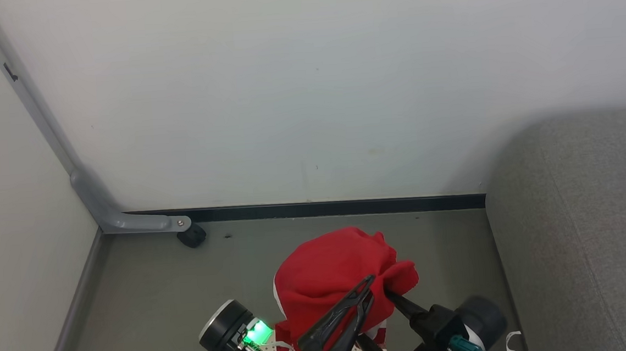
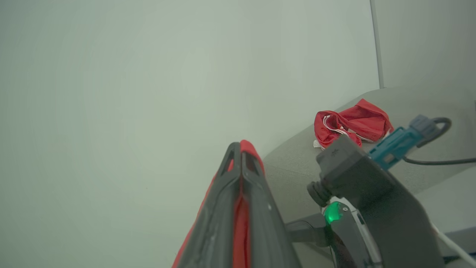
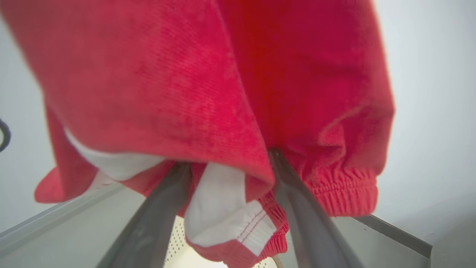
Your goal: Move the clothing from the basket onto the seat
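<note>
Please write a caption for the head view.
Left claw pinches a red garment, right claw touching it, beside grey seat.

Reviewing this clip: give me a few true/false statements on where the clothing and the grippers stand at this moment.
1. The left gripper is shut on the held garment. True.
2. The seat has no clothing on it. False: a second garment lies on it.
3. The held garment rests on the seat. False: it hangs in the air to the seat's left.
4. The held garment has a white panel. True.
</note>
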You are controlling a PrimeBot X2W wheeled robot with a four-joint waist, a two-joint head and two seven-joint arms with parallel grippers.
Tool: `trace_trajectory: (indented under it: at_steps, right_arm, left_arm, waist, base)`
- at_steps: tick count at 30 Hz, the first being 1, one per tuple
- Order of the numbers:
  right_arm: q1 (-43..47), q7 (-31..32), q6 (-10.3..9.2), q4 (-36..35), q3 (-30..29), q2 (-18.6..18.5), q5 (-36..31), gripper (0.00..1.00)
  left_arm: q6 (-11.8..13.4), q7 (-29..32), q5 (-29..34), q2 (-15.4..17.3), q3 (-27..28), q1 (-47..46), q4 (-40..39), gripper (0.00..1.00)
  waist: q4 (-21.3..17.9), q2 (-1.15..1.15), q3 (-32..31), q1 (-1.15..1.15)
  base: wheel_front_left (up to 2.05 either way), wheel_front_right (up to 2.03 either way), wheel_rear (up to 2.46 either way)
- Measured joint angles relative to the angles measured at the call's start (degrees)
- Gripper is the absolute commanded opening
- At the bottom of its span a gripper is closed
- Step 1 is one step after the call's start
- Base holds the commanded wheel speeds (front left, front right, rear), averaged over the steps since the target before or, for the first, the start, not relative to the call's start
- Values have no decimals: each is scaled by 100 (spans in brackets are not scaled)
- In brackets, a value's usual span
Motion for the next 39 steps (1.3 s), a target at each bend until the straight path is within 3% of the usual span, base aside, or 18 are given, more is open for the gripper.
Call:
trace_trajectory:
  at_steps: [7,16,17,18,26,39]
  right_arm:
    - [-126,-51,-219,135,-182,82,51,100]
    - [-319,-93,-281,427,-182,188,163,100]
    - [-324,-93,-282,430,-200,199,214,91]
    - [-349,-94,-281,431,-241,207,342,0]
    - [-372,-94,-293,221,-556,207,660,0]
    - [-85,-98,-587,-768,-1079,210,1378,0]
  left_arm:
    - [0,0,-30,-5,-140,1,-4,0]
    - [-1,0,-40,-24,-420,3,22,0]
    - [-1,0,-43,-21,-431,3,22,0]
    - [-1,0,-79,-16,-456,3,22,0]
    - [-2,0,-125,40,-443,48,35,0]
    - [-8,0,-172,31,-314,69,31,0]
  waist:
    - [35,0,-19,0]
    - [174,0,-68,0]
    - [183,0,-75,0]
    - [199,0,-84,0]
    - [250,0,-122,0]
    - [222,0,-105,0]
  base:
    - [0,0,0]
    - [0,0,0]
    - [0,0,0]
    - [0,0,0]
    - [0,0,0]
    - [0,0,0]
